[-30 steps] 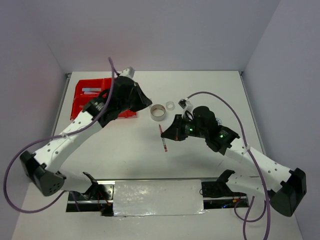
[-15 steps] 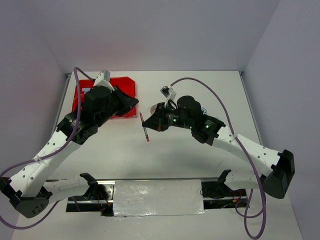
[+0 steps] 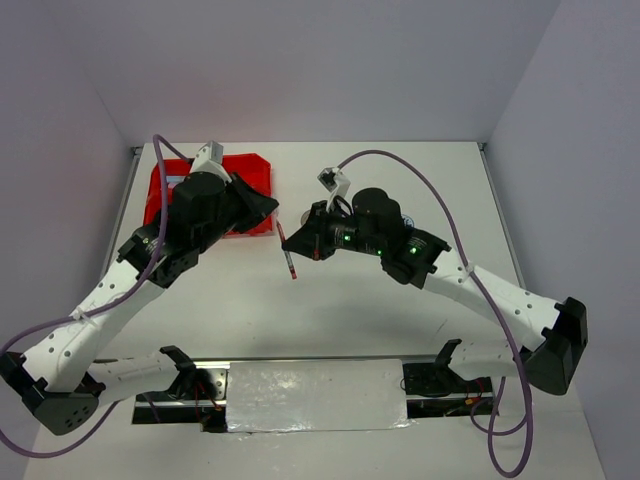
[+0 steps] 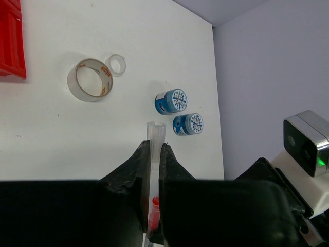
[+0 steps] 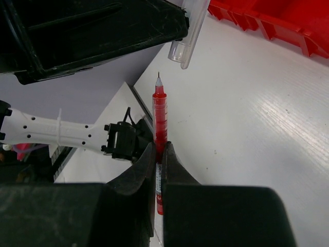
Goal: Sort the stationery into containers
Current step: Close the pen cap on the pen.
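Pale walls (image 3: 300, 70) hem the white worktop (image 3: 350, 310) on three sides; the red bin (image 3: 255, 172) sits at the far-left corner, w/ bare surface open in front of both arms. Left claw (image 4: 154, 149), nearly closed, grips a clear cap (image 4: 156, 133) just off the bin's right side. Right claw (image 5: 158, 149), pinched tight, holds the red pen (image 5: 160, 110) by its barrel in mid-air, bare tip aimed at the cap's mouth, a small gap between them. Beyond lie a large tape ring (image 4: 90, 80), a small clear ring (image 4: 117, 65) just beside it, a blue-white tub (image 4: 171, 101) and a second tub (image 4: 188, 124) close together
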You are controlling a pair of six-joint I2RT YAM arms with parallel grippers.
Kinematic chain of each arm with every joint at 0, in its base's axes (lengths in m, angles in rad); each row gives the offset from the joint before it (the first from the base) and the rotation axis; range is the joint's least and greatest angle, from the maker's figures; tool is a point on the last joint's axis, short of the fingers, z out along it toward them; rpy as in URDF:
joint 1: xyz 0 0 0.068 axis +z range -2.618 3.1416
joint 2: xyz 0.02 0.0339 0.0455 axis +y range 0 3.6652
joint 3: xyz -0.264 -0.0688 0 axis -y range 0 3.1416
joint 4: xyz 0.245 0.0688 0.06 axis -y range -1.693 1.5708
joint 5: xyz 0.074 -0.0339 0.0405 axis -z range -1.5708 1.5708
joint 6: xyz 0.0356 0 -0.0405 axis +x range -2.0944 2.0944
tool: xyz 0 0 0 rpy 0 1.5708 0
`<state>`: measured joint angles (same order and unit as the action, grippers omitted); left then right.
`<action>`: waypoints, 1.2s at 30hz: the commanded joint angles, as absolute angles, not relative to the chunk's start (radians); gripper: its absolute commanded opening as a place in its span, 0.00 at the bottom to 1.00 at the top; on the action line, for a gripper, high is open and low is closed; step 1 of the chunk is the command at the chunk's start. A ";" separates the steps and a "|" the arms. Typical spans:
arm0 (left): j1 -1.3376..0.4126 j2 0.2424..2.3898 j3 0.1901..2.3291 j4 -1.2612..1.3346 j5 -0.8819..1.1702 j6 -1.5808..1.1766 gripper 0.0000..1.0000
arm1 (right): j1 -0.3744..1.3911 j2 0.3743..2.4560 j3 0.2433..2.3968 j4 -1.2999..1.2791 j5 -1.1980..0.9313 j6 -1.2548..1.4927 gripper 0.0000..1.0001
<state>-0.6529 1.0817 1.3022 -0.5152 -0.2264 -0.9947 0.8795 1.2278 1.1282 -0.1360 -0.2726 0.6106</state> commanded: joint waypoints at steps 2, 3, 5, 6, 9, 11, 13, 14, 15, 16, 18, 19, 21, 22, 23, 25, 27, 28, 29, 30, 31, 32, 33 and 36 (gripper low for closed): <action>-0.649 1.089 1.313 -0.471 -0.209 -0.974 0.00 | 0.890 1.238 1.181 -0.126 -0.258 0.589 0.00; -0.649 1.088 1.313 -0.469 -0.207 -0.974 0.00 | 0.888 1.239 1.184 -0.129 -0.258 0.586 0.00; -0.649 1.086 1.313 -0.466 -0.206 -0.976 0.00 | 0.888 1.244 1.190 -0.136 -0.250 0.584 0.00; -0.649 1.086 1.313 -0.465 -0.207 -0.974 0.00 | 0.888 1.244 1.190 -0.138 -0.249 0.584 0.00; -0.649 1.088 1.316 -0.475 -0.212 -0.973 0.00 | 0.888 1.238 1.187 -0.144 -0.224 0.589 0.00; -0.647 1.088 1.316 -0.476 -0.212 -0.971 0.00 | 0.888 1.238 1.192 -0.156 -0.204 0.591 0.00; -0.649 1.088 1.315 -0.476 -0.210 -0.969 0.00 | 0.888 1.239 1.193 -0.164 -0.195 0.592 0.00; -0.649 1.089 1.316 -0.474 -0.209 -0.969 0.00 | 0.890 1.239 1.195 -0.166 -0.195 0.592 0.00; -0.649 1.089 1.316 -0.471 -0.206 -0.968 0.00 | 0.888 1.242 1.196 -0.167 -0.192 0.592 0.00; -0.647 1.092 1.316 -0.472 -0.206 -0.969 0.00 | 0.888 1.244 1.198 -0.166 -0.193 0.592 0.00; -0.649 1.094 1.316 -0.471 -0.201 -0.969 0.00 | 0.888 1.247 1.206 -0.172 -0.190 0.594 0.00; -0.649 1.094 1.315 -0.469 -0.198 -0.971 0.00 | 0.888 1.250 1.207 -0.173 -0.189 0.594 0.00; -0.649 1.094 1.313 -0.463 -0.193 -0.969 0.00 | 0.887 1.250 1.209 -0.175 -0.187 0.595 0.00; -0.649 1.097 1.315 -0.465 -0.195 -0.969 0.00 | 0.887 1.253 1.210 -0.178 -0.183 0.597 0.00; -0.649 1.098 1.316 -0.466 -0.192 -0.968 0.00 | 0.888 1.255 1.216 -0.187 -0.181 0.597 0.00; -0.649 1.098 1.318 -0.463 -0.190 -0.966 0.00 | 0.887 1.256 1.216 -0.192 -0.173 0.597 0.00; -0.647 1.100 1.321 -0.465 -0.189 -0.968 0.00 | 0.885 1.255 1.215 -0.189 -0.172 0.600 0.00; -0.649 1.098 1.321 -0.462 -0.189 -0.966 0.00 | 0.884 1.258 1.216 -0.192 -0.170 0.601 0.00; -0.649 1.098 1.318 -0.460 -0.187 -0.969 0.00 | 0.882 1.256 1.218 -0.195 -0.166 0.603 0.00; -0.649 1.098 1.318 -0.460 -0.187 -0.968 0.00 | 0.881 1.258 1.219 -0.196 -0.166 0.604 0.00; -0.649 1.098 1.318 -0.456 -0.184 -0.965 0.00 | 0.879 1.258 1.220 -0.195 -0.166 0.607 0.00; -0.647 1.098 1.318 -0.457 -0.183 -0.965 0.00 | 0.876 1.256 1.221 -0.195 -0.164 0.609 0.00; -0.647 1.098 1.318 -0.457 -0.183 -0.963 0.00 | 0.876 1.258 1.224 -0.195 -0.163 0.609 0.00; -0.647 1.098 1.312 -0.454 -0.176 -0.959 0.00 | 0.873 1.262 1.241 -0.199 -0.164 0.611 0.00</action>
<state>-0.6518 1.0977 1.3022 -0.5060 -0.1951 -0.9920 0.8787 1.2526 1.1740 -0.2104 -0.1799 0.6094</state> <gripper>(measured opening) 0.178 0.037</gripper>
